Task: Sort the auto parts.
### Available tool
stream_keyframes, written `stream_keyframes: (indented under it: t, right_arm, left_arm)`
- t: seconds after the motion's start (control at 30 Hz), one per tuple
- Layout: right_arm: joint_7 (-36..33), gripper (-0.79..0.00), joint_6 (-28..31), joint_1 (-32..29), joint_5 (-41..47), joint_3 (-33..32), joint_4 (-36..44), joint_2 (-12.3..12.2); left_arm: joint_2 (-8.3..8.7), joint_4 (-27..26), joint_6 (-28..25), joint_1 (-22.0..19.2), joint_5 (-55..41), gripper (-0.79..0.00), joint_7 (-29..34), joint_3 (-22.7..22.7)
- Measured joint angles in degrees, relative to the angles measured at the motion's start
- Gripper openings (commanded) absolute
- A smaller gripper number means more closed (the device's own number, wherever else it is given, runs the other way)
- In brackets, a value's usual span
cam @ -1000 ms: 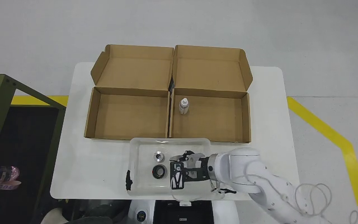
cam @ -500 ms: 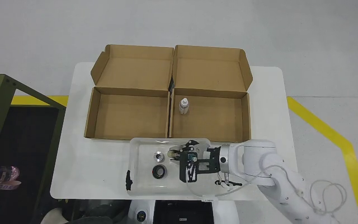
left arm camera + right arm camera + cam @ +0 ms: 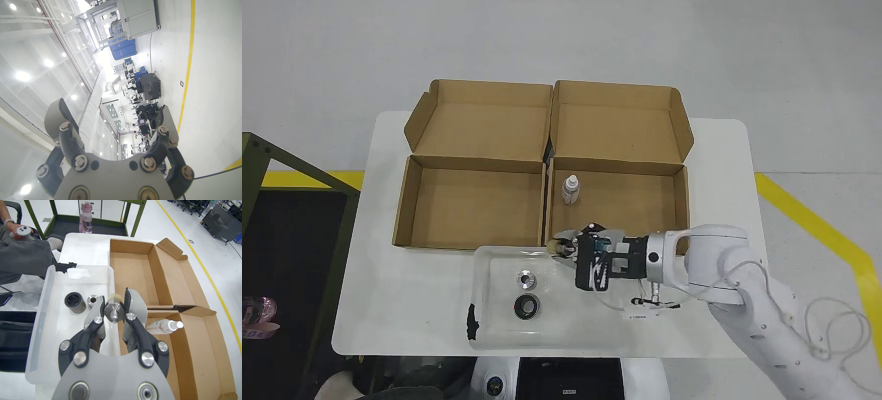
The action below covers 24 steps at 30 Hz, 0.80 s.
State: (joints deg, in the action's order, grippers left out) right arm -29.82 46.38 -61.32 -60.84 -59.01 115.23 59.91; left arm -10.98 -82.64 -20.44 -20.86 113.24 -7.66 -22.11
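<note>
Broadly, the white bench (image 3: 367, 280) carries everything. Two open cardboard boxes sit side by side on its far half, touching, their lids folded back away from the robot. The left box (image 3: 472, 205) shows its bare brown floor. The right box (image 3: 642, 210) holds a small clear spray bottle (image 3: 570, 189) (image 3: 164, 326), standing near its left wall.

A clear plastic bin (image 3: 497, 325) (image 3: 62, 323) lies nearer, its far rim against the near walls of both boxes. Two parts rest on its floor in the left half, close together but apart. One is a black ring-shaped bearing (image 3: 527, 306) (image 3: 75, 302). The other, just beyond it, is a smaller silver sleeve (image 3: 527, 278) (image 3: 92, 301) with a hole in its end.

The right tool (image 3: 567, 247) (image 3: 114, 300) hangs over the bin's far rim, by the near left corner of the right box. Its jaws pinch a short metal stud (image 3: 113, 309) from both sides. The stud has a threaded tip towards the wrist and a cream-coloured cap at the other end, and it is clear of the bin floor.

The left tool (image 3: 112, 106) has its fingers spread wide, with the hall ceiling and floor behind them.
</note>
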Motion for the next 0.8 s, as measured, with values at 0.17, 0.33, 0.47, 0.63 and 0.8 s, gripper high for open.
stream_keyframes:
  t: [0.17, 0.33, 0.47, 0.63, 0.8]
  right_arm:
    - [0.26, -0.785, -0.19, 2.34, 1.23, -0.27, -4.05, 0.16]
    - [-0.58, -0.785, -0.13, 4.62, 2.22, 0.63, -8.3, 0.44]
    - [-1.84, -0.785, -0.48, 7.05, 2.97, 1.58, -12.38, 0.77]
    - [-4.46, -0.785, -0.85, 9.88, 3.47, 2.94, -16.47, 1.15]
    - [-7.26, -0.785, -1.89, 12.66, 3.48, 4.31, -19.97, 1.58]
  left_arm:
    - [0.0, 0.0, 0.0, 0.0, 0.0, 0.0, 0.0, 0.0]
    - [0.0, 0.0, 0.0, 0.0, 0.0, 0.0, 0.0, 0.0]
    - [0.0, 0.0, 0.0, 0.0, 0.0, 0.0, 0.0, 0.0]
    - [0.0, 0.0, 0.0, 0.0, 0.0, 0.0, 0.0, 0.0]
    - [0.0, 0.0, 0.0, 0.0, 0.0, 0.0, 0.0, 0.0]
